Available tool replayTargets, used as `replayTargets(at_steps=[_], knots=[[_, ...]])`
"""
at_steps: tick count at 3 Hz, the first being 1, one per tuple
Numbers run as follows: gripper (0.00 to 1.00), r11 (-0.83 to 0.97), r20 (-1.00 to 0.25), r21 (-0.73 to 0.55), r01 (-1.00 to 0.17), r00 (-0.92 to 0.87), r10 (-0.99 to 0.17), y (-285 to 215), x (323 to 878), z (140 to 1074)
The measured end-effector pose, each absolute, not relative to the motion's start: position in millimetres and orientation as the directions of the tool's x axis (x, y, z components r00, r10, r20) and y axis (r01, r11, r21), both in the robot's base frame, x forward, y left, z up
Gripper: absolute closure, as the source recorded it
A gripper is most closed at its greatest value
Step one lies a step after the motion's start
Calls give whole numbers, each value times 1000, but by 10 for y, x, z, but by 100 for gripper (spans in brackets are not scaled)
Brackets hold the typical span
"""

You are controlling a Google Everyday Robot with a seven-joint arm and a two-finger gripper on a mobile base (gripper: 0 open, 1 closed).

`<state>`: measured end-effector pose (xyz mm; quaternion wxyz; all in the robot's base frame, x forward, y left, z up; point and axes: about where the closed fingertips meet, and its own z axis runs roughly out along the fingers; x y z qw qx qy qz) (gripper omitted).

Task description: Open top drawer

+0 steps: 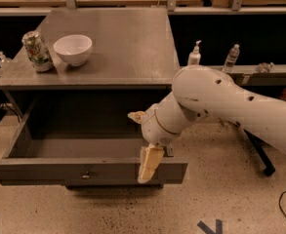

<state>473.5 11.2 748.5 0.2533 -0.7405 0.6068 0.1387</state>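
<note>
- The grey wooden top drawer (45,172) stands well out from under the grey table top (128,48). Its flat front is its nearest part, and its box runs back under the table.
- The small round metal knob (86,175) sits at the centre of the drawer front, left of the arm.
- The cream-coloured parallel-jaw gripper (149,165) hangs downward from the white robot arm (230,106). It overlaps the right part of the drawer front, near the top edge and well right of the knob. It is open, but I cannot tell whether it touches the wood.
- By how far the drawer stands out, I judge the opening to be largely done.
- Handling: the drawer looks stiff and fairly heavy, a rigid wooden box that should slide straight along its runners without flexing.
- The knob is the natural hold, but it is small and smooth and may slip from a loose pinch. The top edge of the front offers a broader place to hook.
- A pull off-centre, towards the right end, may skew the drawer and make it bind. A straight pull towards the near side suits it best.
- On the table's far left a white ceramic bowl (72,49) and a printed drinks can (37,51) stand side by side. A jolt to the table could disturb them.
</note>
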Motion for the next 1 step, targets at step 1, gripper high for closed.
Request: replayTargets(at_steps=[1], knots=[[0,-137,-512,-206,-969,226,-829,116,4733,7484]])
